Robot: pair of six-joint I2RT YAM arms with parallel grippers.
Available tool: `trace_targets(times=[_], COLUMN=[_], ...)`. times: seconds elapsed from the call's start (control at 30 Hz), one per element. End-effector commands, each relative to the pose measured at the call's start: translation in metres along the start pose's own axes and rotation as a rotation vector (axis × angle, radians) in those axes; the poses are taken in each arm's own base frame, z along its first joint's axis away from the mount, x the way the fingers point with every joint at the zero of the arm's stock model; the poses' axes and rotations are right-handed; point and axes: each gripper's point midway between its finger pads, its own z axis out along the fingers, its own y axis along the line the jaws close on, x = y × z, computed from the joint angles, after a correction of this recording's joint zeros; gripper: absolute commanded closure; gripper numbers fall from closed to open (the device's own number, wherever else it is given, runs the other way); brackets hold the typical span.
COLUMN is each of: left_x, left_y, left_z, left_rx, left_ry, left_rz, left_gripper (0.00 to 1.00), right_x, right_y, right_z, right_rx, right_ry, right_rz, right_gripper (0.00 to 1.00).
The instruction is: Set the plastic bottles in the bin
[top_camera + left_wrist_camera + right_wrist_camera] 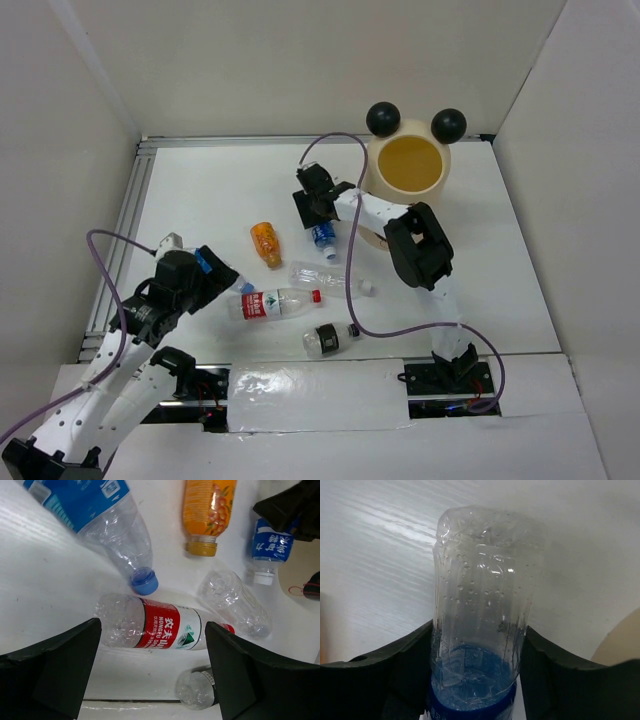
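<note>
Since the blue-labelled bottle looks empty, thin-walled and easily crushed, it is held around its middle by the right gripper, near the bin. The left gripper is spread wide over the red-labelled bottle.

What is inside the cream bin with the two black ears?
Only the yellow inside of the bin shows, and no bottle is visible in it. The near part of its inner wall is covered by the rim, so it cannot be checked.

Cream, yellow-lined bin; orange bottle
</note>
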Motion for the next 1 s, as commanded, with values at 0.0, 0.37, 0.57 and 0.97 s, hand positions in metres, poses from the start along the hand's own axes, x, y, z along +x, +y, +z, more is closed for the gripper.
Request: trace_targets(times=[0.0, 0.37, 0.57, 0.97], left_x=[0.009, 0.009, 0.008, 0.006], left_y=[0.014, 0.033, 0.024, 0.017], left_z=[0.004, 0.013, 0.025, 0.033], left_rx=[-0.093, -0.264, -0.344, -0.308], left_ry=[0.015, -0.01, 0.039, 0.037], left_rz=[-0.174, -0.356, -0.354, -0.332], left_gripper=[0.03, 0.0, 0.0, 0.0], right_x=[-0.025, -0.138, -0.139, -0.132], right_y=[0.024, 0.055, 0.017, -0.098], right_z=[-0.021, -0.295, -0.383, -0.373], right_rx=[-0.184, -0.956, -1.089, -0.955], right_ry=[-0.032, -0.657, -0.887, -1.19], right_rz=[-0.022, -0.507, -0.767, -0.989], right_gripper=[0.47, 0.66, 0.71, 0.64])
